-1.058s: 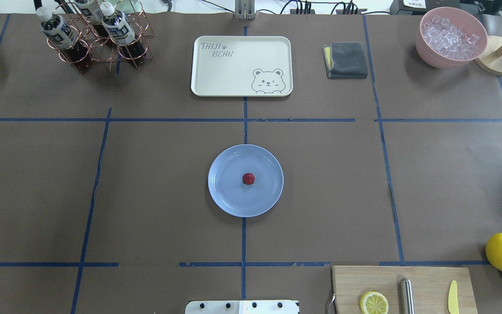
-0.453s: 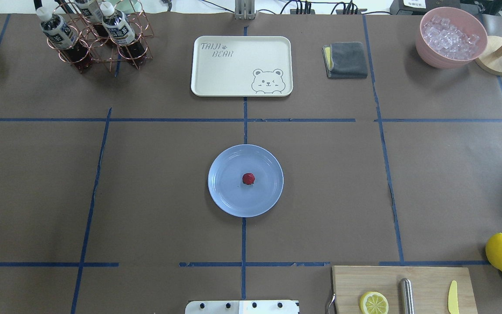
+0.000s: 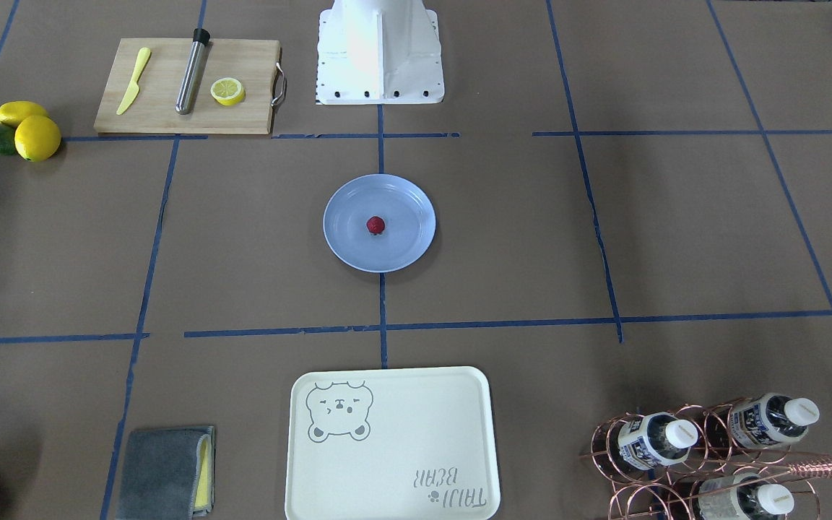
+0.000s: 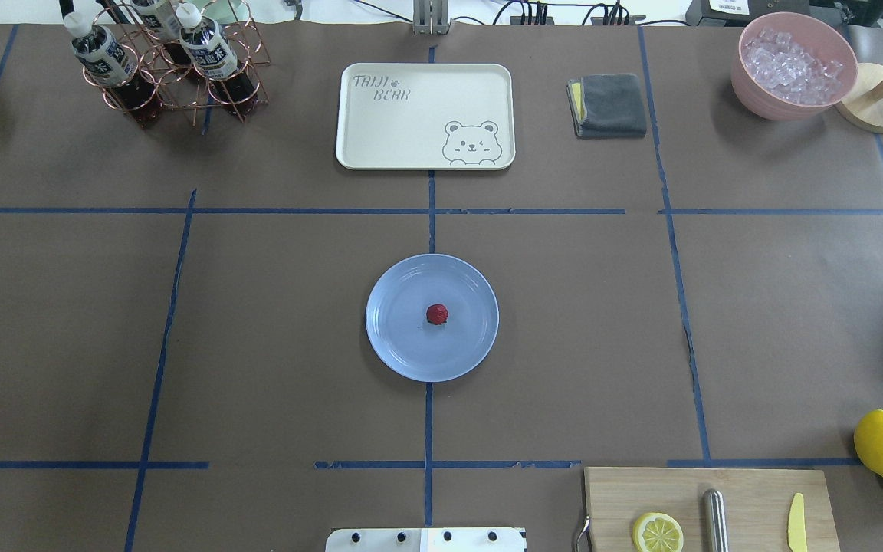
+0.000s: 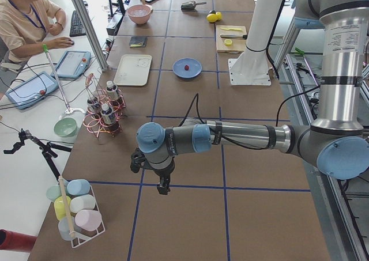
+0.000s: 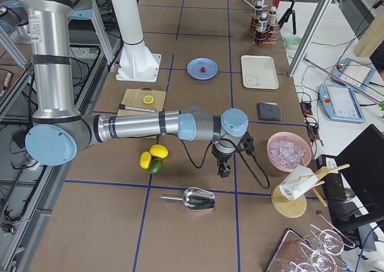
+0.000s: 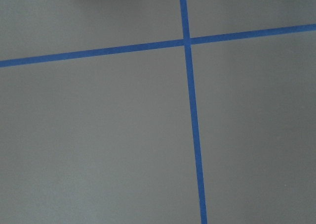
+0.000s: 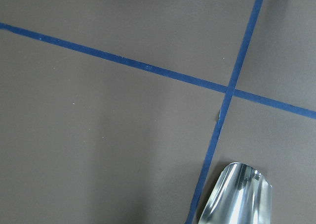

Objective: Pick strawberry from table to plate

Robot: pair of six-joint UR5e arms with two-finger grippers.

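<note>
Left hand (image 5: 164,187) hangs over the left end of the desk (image 4: 273,322), well apart from the plate (image 4: 392,345); whether released or clenched cannot be told. The right hand (image 6: 224,170) hangs near the metal scoop (image 6: 195,198) at the opposite end; state likewise not determinable. The strawberry (image 4: 437,313) lies at the plate's centre, clear of both hands.
</note>
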